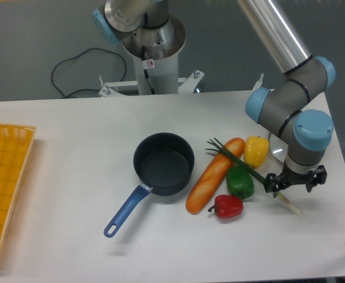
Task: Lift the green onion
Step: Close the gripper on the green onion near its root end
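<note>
the white bench [72,177] carries everything, under a grey wall with a black cable [78,65] trailing behind my base. my arm [290,106] reaches down at the right edge. a yellow basket [7,177] sits far left, a dark pan [163,162] with a blue handle in the middle, then a long orange baguette [214,175], a yellow pepper [256,150], a green pepper [240,183] and a red pepper [226,206] bunched together. the green onion [243,164] runs from splayed leaf tips near the baguette, over the green pepper, to its pale end by my gripper [292,183]. my jaws sit low at that pale end; i cannot tell whether they grip it. the stalk is thin, so i judge it could slip free or drag the green pepper along.
</note>
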